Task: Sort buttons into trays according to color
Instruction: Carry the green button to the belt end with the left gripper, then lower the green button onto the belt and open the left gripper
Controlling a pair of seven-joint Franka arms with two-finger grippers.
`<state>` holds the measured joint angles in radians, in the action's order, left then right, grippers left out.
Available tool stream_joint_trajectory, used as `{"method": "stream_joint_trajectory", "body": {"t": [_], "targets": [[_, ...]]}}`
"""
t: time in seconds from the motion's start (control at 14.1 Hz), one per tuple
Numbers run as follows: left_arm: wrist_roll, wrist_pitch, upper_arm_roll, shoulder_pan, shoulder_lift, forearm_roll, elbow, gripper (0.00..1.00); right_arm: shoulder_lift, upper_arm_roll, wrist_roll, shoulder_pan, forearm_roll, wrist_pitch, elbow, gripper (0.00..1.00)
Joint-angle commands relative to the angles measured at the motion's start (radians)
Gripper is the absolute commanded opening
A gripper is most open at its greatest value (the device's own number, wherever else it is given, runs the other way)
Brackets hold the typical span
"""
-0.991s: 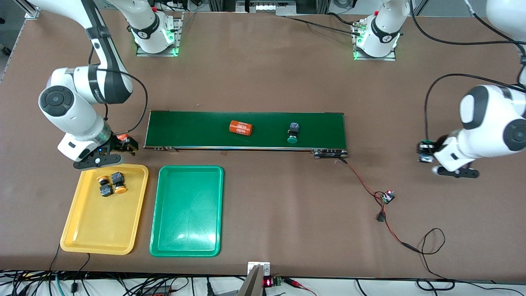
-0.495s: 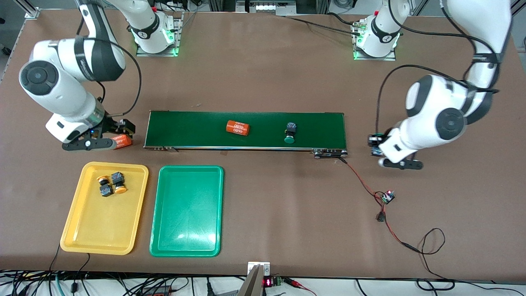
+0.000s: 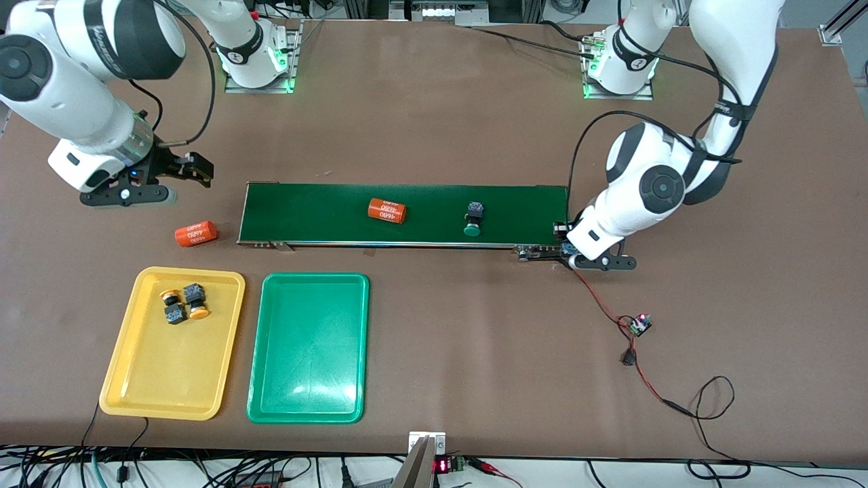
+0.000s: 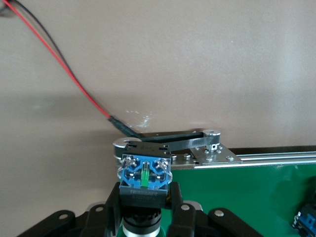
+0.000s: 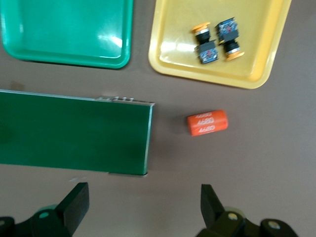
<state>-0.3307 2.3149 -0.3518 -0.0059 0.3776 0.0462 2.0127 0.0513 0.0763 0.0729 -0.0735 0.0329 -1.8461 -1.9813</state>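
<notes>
Two yellow-orange buttons [image 3: 182, 303] lie in the yellow tray [image 3: 163, 369]; they also show in the right wrist view [image 5: 217, 39]. The green tray [image 3: 308, 352] beside it holds nothing. A green button [image 3: 473, 218] lies on the dark-green conveyor belt [image 3: 319, 210]. My left gripper [image 3: 566, 244] is at the belt's end toward the left arm, shut on a button [image 4: 144, 173] with a black body and blue terminals; its cap is hidden. My right gripper [image 3: 183, 169] is open and empty, above the table off the belt's other end.
One orange cylinder [image 3: 195, 233] lies on the table between the belt's end and the yellow tray. Another orange cylinder [image 3: 386, 210] lies on the belt. A red-and-black cable [image 3: 610, 312] with a small circuit board runs from the belt's end near my left gripper.
My right gripper rose away from an orange cylinder, which lies on the table. My left gripper carried its button to the belt's end. The things on the belt shifted slightly.
</notes>
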Motion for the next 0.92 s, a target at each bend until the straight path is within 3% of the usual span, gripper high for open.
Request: {"method": "stream_joint_trajectory", "body": {"t": [0.0,0.21,0.42,0.85], "targets": [[-0.014,0.05,0.016,-0.02,-0.048,0.029,0.066,0.0,0.028,0.077,-0.007,0.064,-0.048,-0.01,-0.033,1.0],[-0.051,0.05,-0.001,-0.037,-0.068,0.035,0.089,0.0,0.027,0.089,-0.005,0.063,-0.059,-0.079,-0.059,1.0],[-0.067,0.049,-0.01,-0.042,-0.082,0.035,0.113,0.0,0.07,0.092,-0.01,0.064,-0.057,-0.139,-0.154,1.0],[-0.063,0.044,-0.041,-0.043,-0.072,0.035,0.13,0.0,0.09,0.092,-0.01,0.064,-0.057,-0.136,-0.163,1.0]]}}
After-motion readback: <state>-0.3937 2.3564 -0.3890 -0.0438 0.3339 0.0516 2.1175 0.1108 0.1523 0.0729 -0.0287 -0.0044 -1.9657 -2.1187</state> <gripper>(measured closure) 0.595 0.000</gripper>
